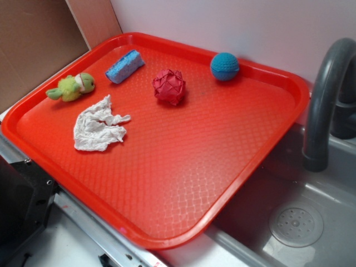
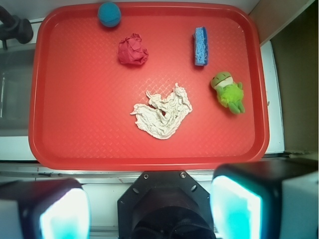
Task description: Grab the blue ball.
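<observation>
Claw spread wide, empty (fingers off tray); blue ball far corner, untouched

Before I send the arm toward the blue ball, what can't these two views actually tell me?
- Gripper: absent from the exterior view; in the wrist view the bottom edge cuts its blurred fingers, though they stand wide apart.
- Blue ball: sits by the red tray's far rim; contact with the rim is unclear in either view.
- Sink: cut off by the exterior frame's right and bottom edges.
</observation>
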You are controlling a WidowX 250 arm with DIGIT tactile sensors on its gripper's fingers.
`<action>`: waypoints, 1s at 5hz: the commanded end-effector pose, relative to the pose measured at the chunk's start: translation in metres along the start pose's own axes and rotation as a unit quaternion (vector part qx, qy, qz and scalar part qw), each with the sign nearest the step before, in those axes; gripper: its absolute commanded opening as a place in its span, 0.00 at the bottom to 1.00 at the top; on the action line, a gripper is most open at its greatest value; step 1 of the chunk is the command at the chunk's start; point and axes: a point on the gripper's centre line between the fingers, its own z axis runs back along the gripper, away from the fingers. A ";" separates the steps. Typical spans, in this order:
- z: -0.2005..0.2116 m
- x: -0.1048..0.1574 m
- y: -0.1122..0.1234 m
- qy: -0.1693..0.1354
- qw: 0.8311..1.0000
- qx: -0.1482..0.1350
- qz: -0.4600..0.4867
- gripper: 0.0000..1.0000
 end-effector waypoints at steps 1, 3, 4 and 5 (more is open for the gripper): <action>0.000 0.000 0.000 0.000 1.000 0.000 0.000 1.00; -0.032 0.060 -0.009 -0.097 0.994 -0.005 0.048 1.00; -0.061 0.099 -0.019 -0.112 0.992 -0.059 0.023 1.00; -0.102 0.146 -0.029 -0.122 0.991 -0.059 -0.002 1.00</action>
